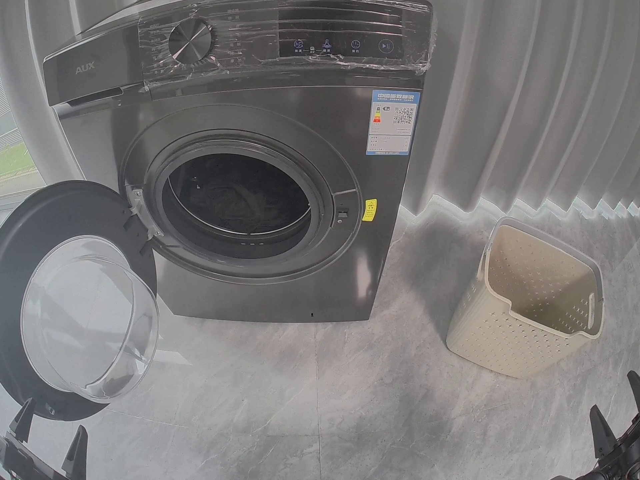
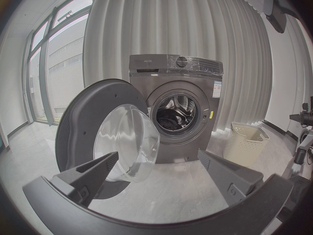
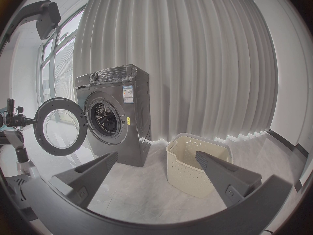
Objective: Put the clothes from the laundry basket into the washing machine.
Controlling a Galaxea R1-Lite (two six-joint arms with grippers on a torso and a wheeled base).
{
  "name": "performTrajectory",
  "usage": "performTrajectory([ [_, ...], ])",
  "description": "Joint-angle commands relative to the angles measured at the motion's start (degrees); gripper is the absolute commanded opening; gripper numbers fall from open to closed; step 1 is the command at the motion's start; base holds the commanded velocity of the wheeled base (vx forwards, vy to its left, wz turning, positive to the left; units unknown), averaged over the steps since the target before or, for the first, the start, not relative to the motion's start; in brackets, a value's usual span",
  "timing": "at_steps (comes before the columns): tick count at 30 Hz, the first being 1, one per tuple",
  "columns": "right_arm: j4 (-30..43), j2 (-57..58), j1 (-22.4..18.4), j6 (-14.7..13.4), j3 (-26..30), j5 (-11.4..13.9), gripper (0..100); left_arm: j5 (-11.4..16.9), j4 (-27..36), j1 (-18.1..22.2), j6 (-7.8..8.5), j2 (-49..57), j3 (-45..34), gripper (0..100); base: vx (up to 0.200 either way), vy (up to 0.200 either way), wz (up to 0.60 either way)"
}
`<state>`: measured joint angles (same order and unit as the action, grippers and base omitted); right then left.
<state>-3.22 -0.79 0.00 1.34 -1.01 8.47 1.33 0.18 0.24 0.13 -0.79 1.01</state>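
Mid-frame, dark clothes [image 1: 233, 195] lie inside the washing machine [image 1: 267, 288]; likely soft and light, best pinched at a fold; left gripper [image 2: 157, 153] and right gripper [image 3: 156, 154] hold their jaws spread.

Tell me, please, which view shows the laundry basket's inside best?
The head view: it looks down into the laundry basket, showing bare inner walls, no clothes visible. The left wrist view shows the laundry basket distant, side-on. The right wrist view shows it closer, one jaw of the right gripper covering part.
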Motion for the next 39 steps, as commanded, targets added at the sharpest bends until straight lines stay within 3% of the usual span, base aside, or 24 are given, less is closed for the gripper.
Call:
performTrajectory([
  [1,0.0,0.0,0.0,0.1,0.9,0.1,100,-0.1,0.0,0.0,-0.13,0.5,-0.9,100,-0.2,0.0,0.0],
  [18,-0.1,0.0,0.2,-0.4,1.0,0.0,100,-0.2,0.0,0.0,-0.31,0.5,-0.9,100,-0.059,0.0,0.0],
  [25,-0.3,0.0,0.2,-3.5,1.0,-0.2,100,-0.2,0.0,0.0,-0.22,0.5,-0.9,100,-0.2,0.0,0.0],
  [33,0.1,0.0,0.0,-2.8,0.9,-0.2,100,-0.2,0.0,0.0,-0.31,0.5,-0.9,100,0.0,0.0,0.0],
  [39,0.1,0.0,0.0,-2.7,0.9,-0.1,100,-0.2,0.0,0.0,-0.22,0.4,-0.9,100,0.0,0.0,0.5],
])
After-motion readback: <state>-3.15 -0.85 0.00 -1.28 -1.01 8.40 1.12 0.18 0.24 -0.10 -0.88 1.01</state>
